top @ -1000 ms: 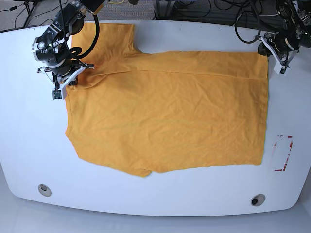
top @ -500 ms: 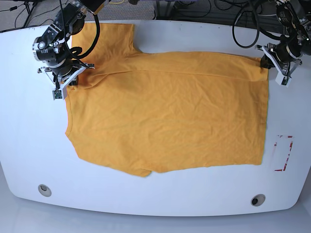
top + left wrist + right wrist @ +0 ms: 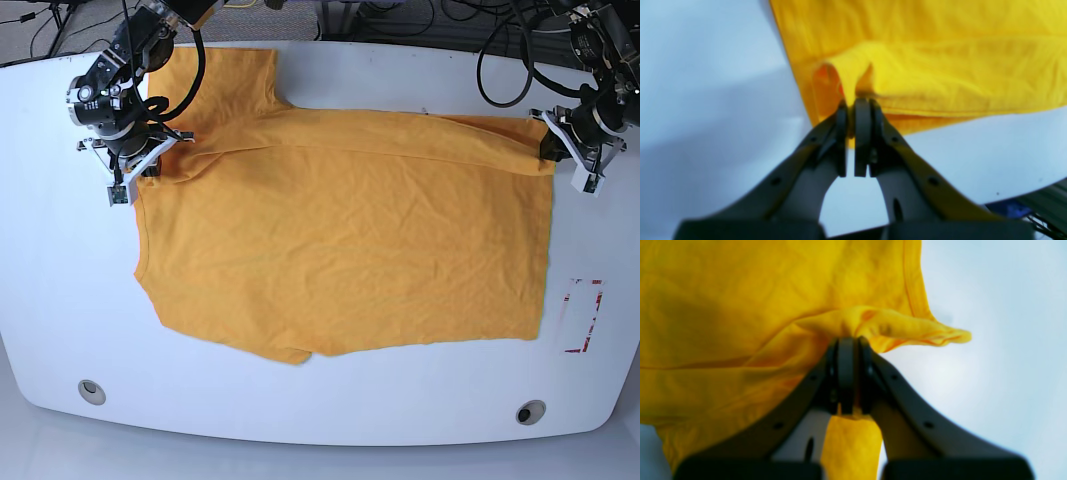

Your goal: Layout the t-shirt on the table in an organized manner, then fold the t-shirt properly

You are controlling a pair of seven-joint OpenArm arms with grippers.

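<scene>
Fingers of the left gripper (image 3: 850,133) press together on a narrow pinch of the t-shirt (image 3: 340,240), close to one end of its turned-over strip. At the other end, the right gripper (image 3: 850,380) is closed too, with a gathered bit of the same cloth between its tips. The garment spreads across the table (image 3: 300,410) between the two pairs of fingers and out in front of them, its broad body flat, while a loose flap (image 3: 225,75) lies behind the right fingers.

The step in hand appears to be bringing the pinched strip over the body as an early fold, with most of the folding ahead. Done well, both pairs of fingers travel together and at the same low height, keeping the strip lightly taut so that the crease runs straight from one to the other. The small peak beside the left fingertips and the bunched tongue just ahead of the right ones call for smoothing before release. Should one side lead, the fold would likely skew; too hard a pull could drag the flat layer beneath. Fingers are best opened only once the edge lies down, then backed straight out.
</scene>
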